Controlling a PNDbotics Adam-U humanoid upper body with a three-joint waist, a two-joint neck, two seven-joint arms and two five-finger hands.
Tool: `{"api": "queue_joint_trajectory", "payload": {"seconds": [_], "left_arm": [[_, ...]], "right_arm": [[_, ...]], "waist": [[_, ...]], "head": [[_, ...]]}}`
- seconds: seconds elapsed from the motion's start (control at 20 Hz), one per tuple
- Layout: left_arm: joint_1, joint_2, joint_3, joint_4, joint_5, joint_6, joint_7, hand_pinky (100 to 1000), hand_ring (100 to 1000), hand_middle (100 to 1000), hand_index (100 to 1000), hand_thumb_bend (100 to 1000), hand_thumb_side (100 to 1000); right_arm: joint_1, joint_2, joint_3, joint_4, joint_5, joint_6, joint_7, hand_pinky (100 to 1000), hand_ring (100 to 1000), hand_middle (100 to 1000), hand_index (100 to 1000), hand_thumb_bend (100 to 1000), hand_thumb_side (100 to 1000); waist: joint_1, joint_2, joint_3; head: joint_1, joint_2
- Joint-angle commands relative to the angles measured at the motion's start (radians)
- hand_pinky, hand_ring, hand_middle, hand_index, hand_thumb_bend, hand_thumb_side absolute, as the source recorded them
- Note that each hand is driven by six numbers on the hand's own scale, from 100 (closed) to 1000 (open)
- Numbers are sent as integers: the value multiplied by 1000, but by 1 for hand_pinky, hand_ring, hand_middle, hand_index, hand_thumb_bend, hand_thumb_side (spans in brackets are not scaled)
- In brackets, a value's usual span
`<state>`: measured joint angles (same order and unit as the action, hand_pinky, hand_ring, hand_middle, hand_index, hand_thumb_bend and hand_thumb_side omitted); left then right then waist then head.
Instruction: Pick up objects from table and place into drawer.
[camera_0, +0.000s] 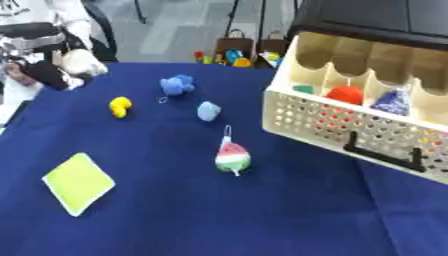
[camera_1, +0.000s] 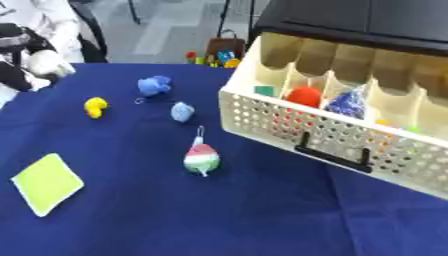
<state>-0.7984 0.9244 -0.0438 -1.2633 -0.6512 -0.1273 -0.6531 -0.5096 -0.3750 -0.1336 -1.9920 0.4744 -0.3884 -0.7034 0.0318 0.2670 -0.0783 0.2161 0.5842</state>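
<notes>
Blue tabletop (camera_0: 175, 210) shows a robot hand at its far-left edge, grip unknowable; best take the nearest watermelon toy (camera_0: 233, 158), then drawer (camera_0: 350, 125).

Table (camera_0: 175, 220) under dark blue cloth. Lying on it, apart: yellow-green square pad (camera_0: 78, 183), yellow toy (camera_0: 121, 106), two blue toys (camera_0: 178, 85) (camera_0: 208, 111), watermelon-patterned toy (camera_0: 233, 158).

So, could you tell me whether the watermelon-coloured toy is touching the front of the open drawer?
Apart. The left eye view shows a strip of blue tablecloth between the watermelon toy and the drawer.
</notes>
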Motion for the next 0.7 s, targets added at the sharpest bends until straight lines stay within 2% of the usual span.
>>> {"api": "queue_joint_trajectory", "payload": {"seconds": [0.05, 0.1, 0.4, 0.7], "left_arm": [[-35, 32, -16, -84, 49, -21, -8, 482, 662, 570, 729, 100, 365], [-45, 27, -24, -107, 65, -26, -12, 482, 662, 569, 729, 100, 293], [-114, -10, -64, -193, 144, -23, -49, 479, 659, 563, 726, 100, 271], [-188, -67, -107, -236, 173, -26, -90, 482, 662, 565, 729, 100, 252]], "right_arm": [[-8, -37, -14, -8, -5, -4, -14, 557, 582, 606, 711, 100, 915], [-8, -41, -16, -8, -5, -5, -17, 562, 583, 610, 711, 100, 897], [-8, -61, -26, -8, -6, -11, -43, 600, 597, 643, 715, 100, 895], [-3, -79, -37, -8, 1, -11, -66, 631, 606, 666, 719, 100, 895]], "waist": [[0, -30, 0], [-1, -33, 0], [0, -58, -10], [5, -75, -22]], "head": [[-20, 19], [-27, 24], [-55, 49], [-61, 56]]}}
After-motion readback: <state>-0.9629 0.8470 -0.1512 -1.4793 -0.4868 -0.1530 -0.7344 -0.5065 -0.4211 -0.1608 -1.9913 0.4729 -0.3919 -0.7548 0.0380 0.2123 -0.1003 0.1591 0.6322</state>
